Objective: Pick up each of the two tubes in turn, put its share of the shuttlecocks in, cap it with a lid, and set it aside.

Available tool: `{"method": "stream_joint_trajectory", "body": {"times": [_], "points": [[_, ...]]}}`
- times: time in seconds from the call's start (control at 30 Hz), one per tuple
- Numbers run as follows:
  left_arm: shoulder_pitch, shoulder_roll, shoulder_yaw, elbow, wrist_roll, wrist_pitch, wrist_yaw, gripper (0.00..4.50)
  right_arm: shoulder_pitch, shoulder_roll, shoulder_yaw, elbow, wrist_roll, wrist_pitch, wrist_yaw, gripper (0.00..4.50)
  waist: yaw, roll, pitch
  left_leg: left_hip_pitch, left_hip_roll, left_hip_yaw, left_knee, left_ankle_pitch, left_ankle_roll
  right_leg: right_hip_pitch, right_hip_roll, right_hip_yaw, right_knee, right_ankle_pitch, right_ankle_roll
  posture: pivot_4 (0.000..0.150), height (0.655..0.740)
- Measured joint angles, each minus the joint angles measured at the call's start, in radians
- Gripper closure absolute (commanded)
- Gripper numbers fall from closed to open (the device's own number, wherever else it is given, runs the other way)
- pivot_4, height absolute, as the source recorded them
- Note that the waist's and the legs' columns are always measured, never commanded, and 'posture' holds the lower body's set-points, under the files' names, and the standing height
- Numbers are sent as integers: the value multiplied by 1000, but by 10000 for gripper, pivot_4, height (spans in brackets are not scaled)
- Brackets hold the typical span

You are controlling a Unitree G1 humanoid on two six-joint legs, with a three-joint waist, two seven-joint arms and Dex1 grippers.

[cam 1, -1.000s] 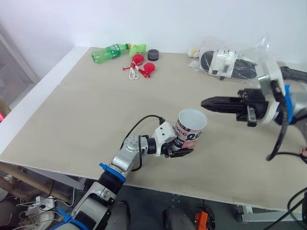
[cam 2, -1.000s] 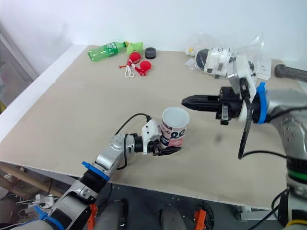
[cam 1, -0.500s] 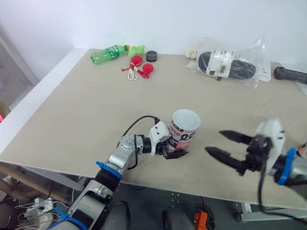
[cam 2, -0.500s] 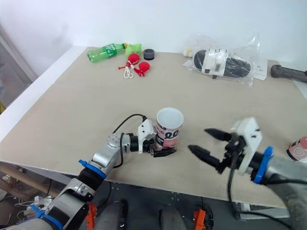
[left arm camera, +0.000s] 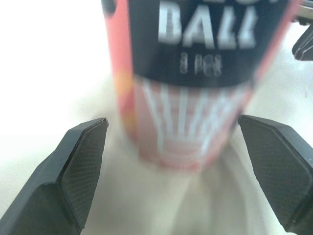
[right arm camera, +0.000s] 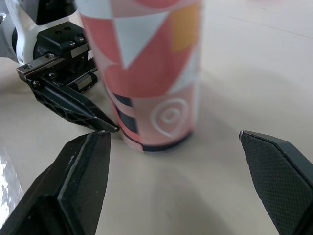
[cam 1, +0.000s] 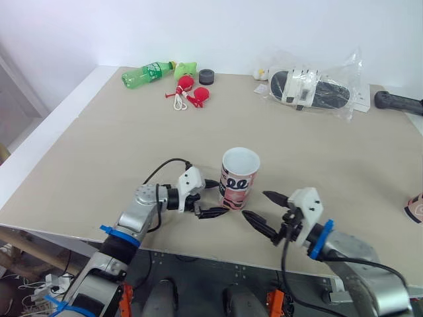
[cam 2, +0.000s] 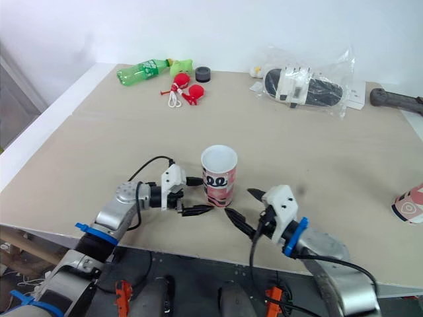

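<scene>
Moved: left end effector [cam 1: 222,197] has let go of the tube [cam 1: 239,178] it clasped a second ago; right end effector [cam 1: 254,203] has dropped from high on the right to the surface's front edge.
Writing: "BALL" in white on the tube's dark band; the smaller line beneath is blurred.
Surface and room: beige surface [cam 1: 119,145] against a white wall [cam 1: 231,26]; green bottle [cam 1: 151,71], red items [cam 1: 192,92] and a plastic bag [cam 1: 310,89] along the far side.
Left end effector: fingers spread wide, either side of the tube's base, gripping nothing.
Right end effector: fingers spread wide, empty, just right of the tube.
Tube: upright, mouth capped, near the front edge.
</scene>
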Motion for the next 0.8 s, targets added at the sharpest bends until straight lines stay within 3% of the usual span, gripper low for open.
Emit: {"method": "stream_joint_trajectory", "body": {"times": [0.23,0.53,0.8], "points": [[59,103,57,-79,-31,25,-35,976,-76,72,94,105,-72,-74,-21,0,1,-2,0,0,0,0,0,1,-1,0,-1,-1,0,0,0,1500,7400],[104,224,223,-341,-296,275,-64,976,-191,161,139,280,-102,-144,-11,0,-3,-5,1,0,2,0,-1,1,-1,-1,0,-1,0,1,-2,1500,7400],[66,277,264,-378,-377,415,-54,976,-282,218,165,390,-120,-174,3,0,-4,-7,1,0,2,1,-1,1,-1,-1,0,-1,0,1,-2,1500,7400]]}}
